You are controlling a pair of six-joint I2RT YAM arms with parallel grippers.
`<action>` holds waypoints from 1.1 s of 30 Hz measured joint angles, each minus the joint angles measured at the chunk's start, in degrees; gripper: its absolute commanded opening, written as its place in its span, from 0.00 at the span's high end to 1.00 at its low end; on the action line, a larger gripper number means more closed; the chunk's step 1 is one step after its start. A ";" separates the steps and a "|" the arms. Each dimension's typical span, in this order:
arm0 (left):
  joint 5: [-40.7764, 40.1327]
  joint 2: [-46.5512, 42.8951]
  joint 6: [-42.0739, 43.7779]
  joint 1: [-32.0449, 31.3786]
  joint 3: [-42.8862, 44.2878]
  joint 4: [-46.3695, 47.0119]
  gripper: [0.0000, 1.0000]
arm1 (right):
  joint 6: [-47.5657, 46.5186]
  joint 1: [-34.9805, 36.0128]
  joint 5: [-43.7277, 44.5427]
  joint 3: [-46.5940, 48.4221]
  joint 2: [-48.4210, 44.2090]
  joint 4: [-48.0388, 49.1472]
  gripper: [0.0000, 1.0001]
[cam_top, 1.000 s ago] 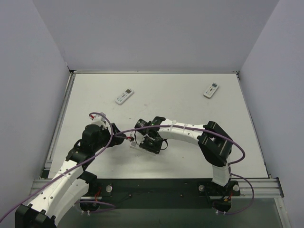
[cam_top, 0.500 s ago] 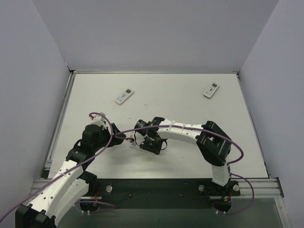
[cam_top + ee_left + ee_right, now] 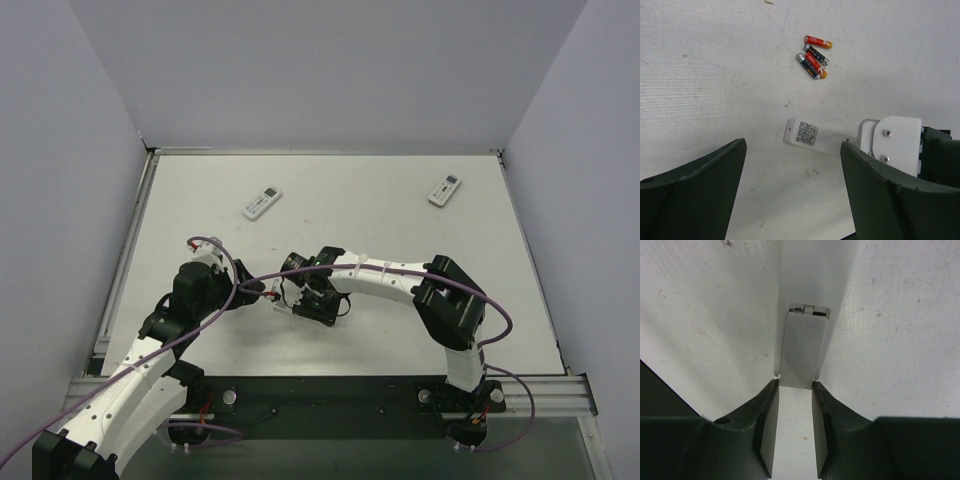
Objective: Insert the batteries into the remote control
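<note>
Clamping the remote's battery cover by its two long edges, the right gripper (image 3: pixel 796 407) has both fingers (image 3: pixel 767 415) pressed against the white cover. The remote lies back-up on the table (image 3: pixel 700 75), and its battery cover (image 3: pixel 802 347) sits between the fingertips. The left gripper (image 3: pixel 792 147) hangs spread wide and grasps nothing. The end of the remote that carries a QR sticker (image 3: pixel 808 133) lies just in front of its gap. Farther ahead of that gripper the batteries (image 3: pixel 812 57) lie loose on the table in a tight cluster, red-and-black, some touching. Well beyond both grippers lie a far-left remote (image 3: pixel 262 203) and a far-right remote (image 3: pixel 444 190).
</note>
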 measured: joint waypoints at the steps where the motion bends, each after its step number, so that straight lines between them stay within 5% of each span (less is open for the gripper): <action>1: 0.00 0.00 0.00 0.00 0.00 0.00 0.13 | 0.00 0.00 0.00 0.09 0.04 -0.07 0.82; 14: -0.63 0.00 0.00 0.00 -0.24 -0.28 0.13 | 0.00 0.00 0.28 0.61 0.76 -0.28 0.81; 33: -0.66 -0.04 0.00 0.00 -0.28 -0.28 0.13 | -0.02 0.00 0.28 0.61 0.76 -0.31 0.62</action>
